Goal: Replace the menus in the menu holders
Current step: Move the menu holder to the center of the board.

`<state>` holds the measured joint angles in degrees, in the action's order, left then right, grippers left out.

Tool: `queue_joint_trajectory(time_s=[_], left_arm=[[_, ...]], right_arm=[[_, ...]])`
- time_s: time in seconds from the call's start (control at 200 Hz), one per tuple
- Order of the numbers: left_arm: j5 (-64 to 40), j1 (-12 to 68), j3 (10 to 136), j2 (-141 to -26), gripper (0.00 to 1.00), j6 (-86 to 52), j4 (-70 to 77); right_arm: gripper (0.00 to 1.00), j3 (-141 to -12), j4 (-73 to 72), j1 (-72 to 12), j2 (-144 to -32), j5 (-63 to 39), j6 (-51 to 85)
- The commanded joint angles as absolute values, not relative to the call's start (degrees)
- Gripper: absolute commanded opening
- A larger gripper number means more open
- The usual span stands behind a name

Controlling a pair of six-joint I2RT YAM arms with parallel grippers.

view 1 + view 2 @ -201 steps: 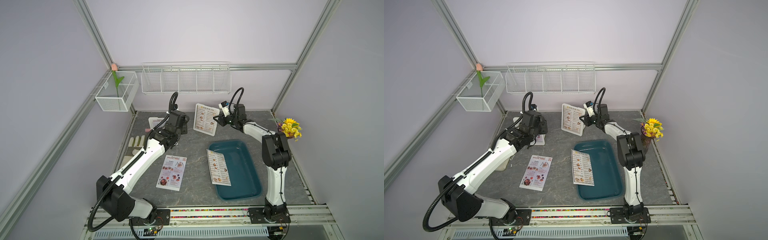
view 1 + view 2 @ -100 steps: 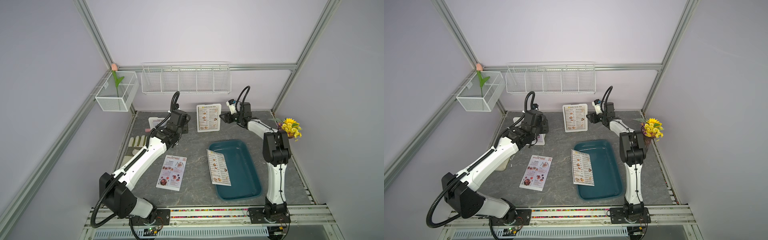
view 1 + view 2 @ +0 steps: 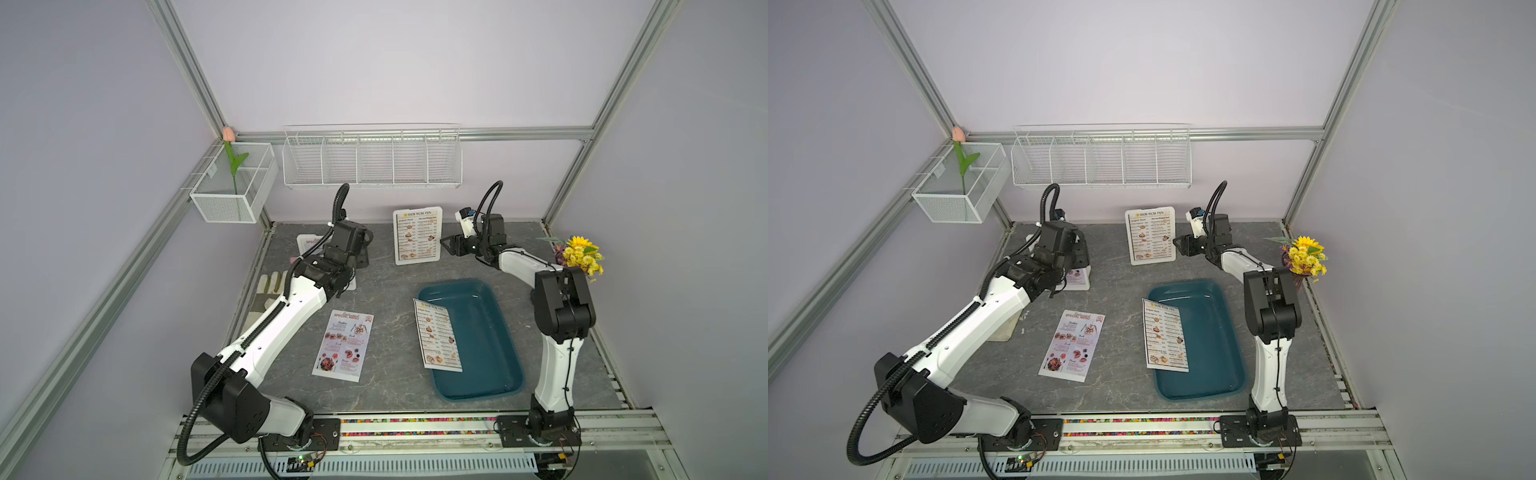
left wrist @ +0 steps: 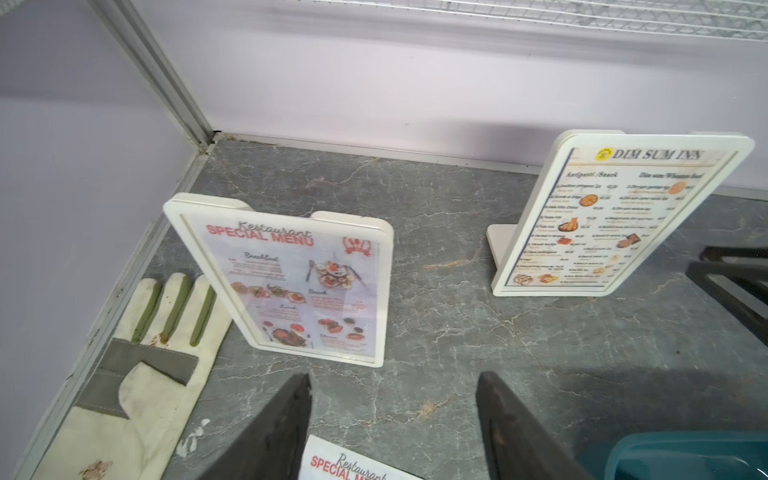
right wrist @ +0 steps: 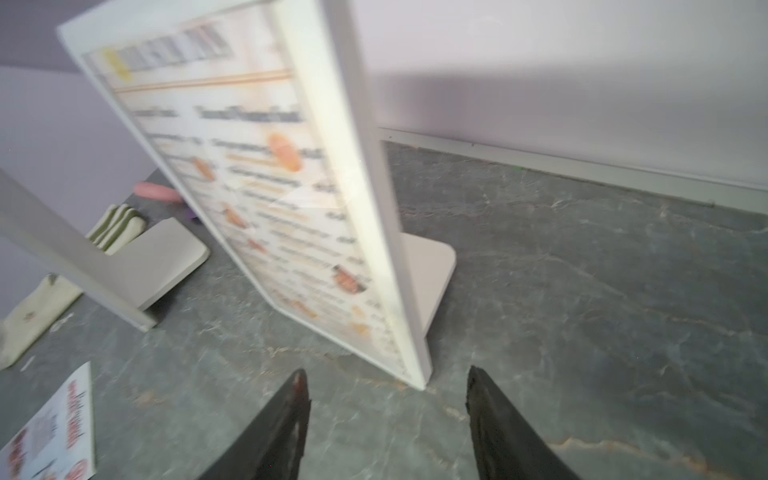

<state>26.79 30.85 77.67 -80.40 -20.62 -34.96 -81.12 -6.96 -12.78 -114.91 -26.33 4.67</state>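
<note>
since a second ago the dim sum inn holder (image 3: 417,236) has turned from an angled stance to face squarely forward. our right gripper (image 3: 448,245), which was at its edge then, now sits just beside its right side without touching it. in the right wrist view we see that gripper's jaws spread apart with nothing between them, and the holder's near bottom corner stands just ahead of the fingertips (image 5: 297,386). the holder stands upright near the back of the table (image 3: 395,291), with a dim sum inn menu showing behind its clear front.

our left gripper (image 4: 394,376) is released too. its jaws are wide and empty, hovering in front of the special menu holder (image 4: 286,282). that holder stands upright near the back left corner with a red-headed menu inside. a glove (image 4: 137,374) lies flat just beside it, against the left edge.

the loose special menu sheet (image 3: 344,351) lies flat on the table, left of centre. the loose dim sum inn sheet (image 3: 437,340) rests over the left rim of the teal tray (image 3: 486,361).
</note>
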Motion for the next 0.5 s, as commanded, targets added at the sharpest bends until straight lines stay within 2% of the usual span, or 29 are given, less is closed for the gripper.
queue_joint_trajectory(time_s=[0.0, 0.2, 0.34, 0.495], left_arm=[[28.05, 29.13, 76.02, -77.25, 0.69, -22.16, -36.56], [25.01, 20.68, 71.88, -75.47, 0.70, -23.34, -36.09], [20.81, 12.93, 68.35, -75.99, 0.70, -27.27, -34.10], [19.83, 10.90, 66.43, -75.81, 0.70, -29.00, -33.65]], right_arm=[[0.65, -76.43, -11.78, -17.39, -105.50, -27.24, 4.83], [0.69, -73.81, -14.01, -29.77, -103.87, -28.20, 5.92], [0.69, -80.28, -15.29, -37.57, -110.42, -23.92, 7.13], [0.70, -88.99, -15.82, -41.76, -119.61, -19.97, 8.33]])
